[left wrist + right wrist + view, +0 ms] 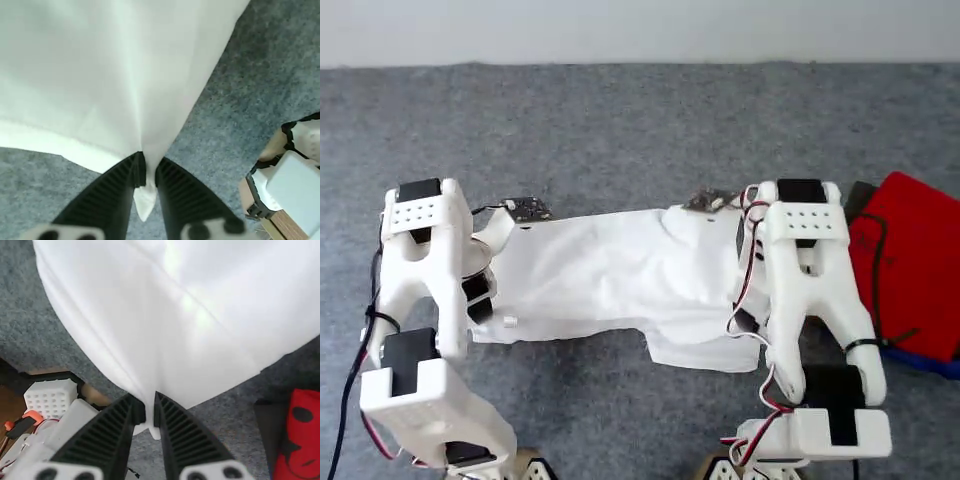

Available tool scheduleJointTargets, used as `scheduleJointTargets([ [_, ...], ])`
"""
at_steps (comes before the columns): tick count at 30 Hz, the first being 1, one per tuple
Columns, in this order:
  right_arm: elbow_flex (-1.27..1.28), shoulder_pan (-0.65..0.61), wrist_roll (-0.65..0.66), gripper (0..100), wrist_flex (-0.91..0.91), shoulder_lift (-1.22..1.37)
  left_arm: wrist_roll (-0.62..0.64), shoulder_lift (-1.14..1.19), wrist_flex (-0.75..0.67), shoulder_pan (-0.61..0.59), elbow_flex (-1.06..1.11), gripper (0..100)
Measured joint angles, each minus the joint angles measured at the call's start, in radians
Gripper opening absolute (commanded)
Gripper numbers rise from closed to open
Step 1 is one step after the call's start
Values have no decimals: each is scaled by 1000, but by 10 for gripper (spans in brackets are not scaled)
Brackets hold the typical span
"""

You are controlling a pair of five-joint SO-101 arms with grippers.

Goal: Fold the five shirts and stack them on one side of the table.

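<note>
The left claw [146, 172] and right claw [149, 412] each clenched the white shirt [610, 270] mid-fold; a red shirt [910, 260] already lay aside.

the white shirt [610, 275] is soft, thin cloth, smooth and matt, with a few wrinkles. the table [620, 130] has a grey, fuzzy, rough top, like carpet. the left arm [420, 212] and the right arm [800, 225] are hard white plastic, smooth and a little shiny. the fingers [112, 192] of the left gripper [146, 167] are black plastic with small ridges, and so are those of the right gripper [149, 407]. the red shirt [910, 250] is matt cloth too.
</note>
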Motion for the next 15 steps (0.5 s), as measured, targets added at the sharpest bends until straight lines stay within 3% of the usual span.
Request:
scheduleJointTargets([
  [6,14,-6,0,13,-8,-8,0,0,0,-25,0,21],
  [8,26,-6,0,35,-8,-8,-20,0,0,-40,8,63],
  [15,29,-8,0,246,23,-8,-37,-5,0,-89,28,129],
])
